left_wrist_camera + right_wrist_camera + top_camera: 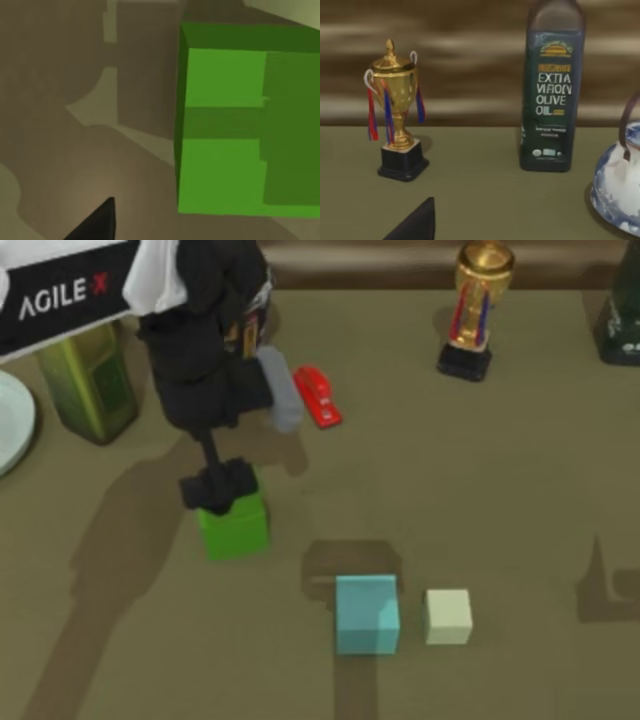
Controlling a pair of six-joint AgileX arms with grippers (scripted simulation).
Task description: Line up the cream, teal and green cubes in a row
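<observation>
The bright green cube (236,527) rests on the table left of centre and fills much of the left wrist view (225,130). My left gripper (218,488) hovers open over the cube's far edge, and one dark fingertip (102,220) shows beside the cube without touching it. The teal cube (367,614) and the small cream cube (448,617) sit side by side near the front, a small gap between them. The right arm is outside the top view; only one of its fingertips (420,222) shows, set far to one side with nothing by it.
A red stapler-like toy (318,395) lies behind the green cube. A gold trophy (475,310) and a dark olive oil bottle (551,90) stand at the back right, next to a blue-white teapot (620,185). A green bottle (90,380) and a white plate (10,420) stand at the left.
</observation>
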